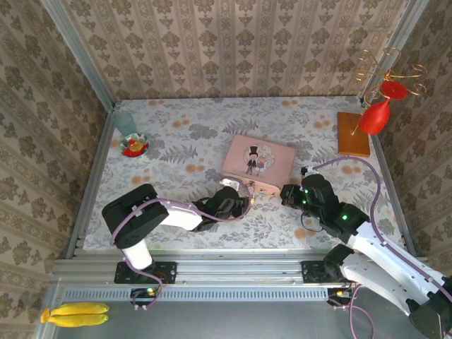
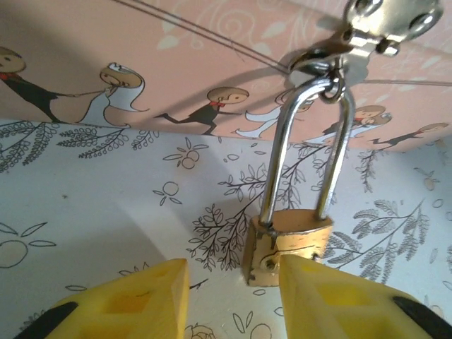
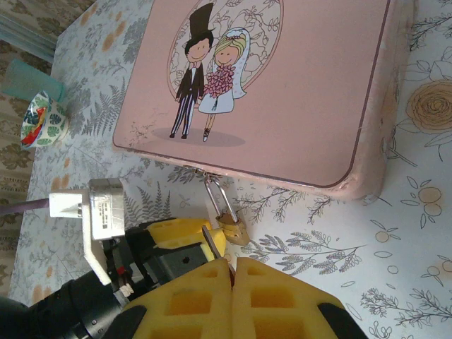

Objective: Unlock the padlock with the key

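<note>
A floral-patterned table (image 1: 176, 152) bears a pink rectangular tin (image 1: 258, 157) mid-frame, a brass padlock (image 3: 232, 229) below, a teal cup (image 1: 126, 123) upper-left.

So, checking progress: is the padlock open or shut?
Shut: both legs of the shackle enter the padlock body, and it is hooked through the hasp of the tin.

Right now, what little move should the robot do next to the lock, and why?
Probably close the left gripper on the padlock to steady it. The jaws stand open at its brass body, which hangs from the hasp of the pink tin, while the right gripper pinches the key nearby.
</note>
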Robot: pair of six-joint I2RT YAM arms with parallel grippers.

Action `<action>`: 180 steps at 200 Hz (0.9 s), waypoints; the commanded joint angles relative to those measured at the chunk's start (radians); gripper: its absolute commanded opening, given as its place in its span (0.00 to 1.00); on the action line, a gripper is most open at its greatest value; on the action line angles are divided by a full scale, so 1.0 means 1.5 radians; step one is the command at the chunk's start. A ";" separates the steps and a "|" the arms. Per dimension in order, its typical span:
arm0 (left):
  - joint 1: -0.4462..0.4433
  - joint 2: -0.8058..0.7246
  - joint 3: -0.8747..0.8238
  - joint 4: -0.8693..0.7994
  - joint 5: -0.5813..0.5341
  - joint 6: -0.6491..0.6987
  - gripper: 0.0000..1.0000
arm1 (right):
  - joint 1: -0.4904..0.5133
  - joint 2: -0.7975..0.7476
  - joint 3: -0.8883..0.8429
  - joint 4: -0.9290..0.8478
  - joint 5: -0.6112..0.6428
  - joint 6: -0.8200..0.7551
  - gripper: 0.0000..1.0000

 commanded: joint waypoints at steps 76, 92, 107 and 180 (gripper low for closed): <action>0.036 0.046 0.013 0.109 0.106 -0.002 0.52 | 0.067 0.012 -0.037 0.033 0.015 0.032 0.00; 0.044 0.056 0.016 0.109 0.106 -0.007 0.51 | 0.066 0.025 -0.051 0.047 0.012 0.038 0.00; 0.047 0.067 0.023 0.107 0.112 -0.007 0.51 | 0.066 0.057 -0.042 0.047 0.007 0.027 0.00; 0.048 0.082 0.031 0.101 0.110 -0.008 0.29 | -0.018 0.219 -0.016 0.106 -0.093 -0.018 0.00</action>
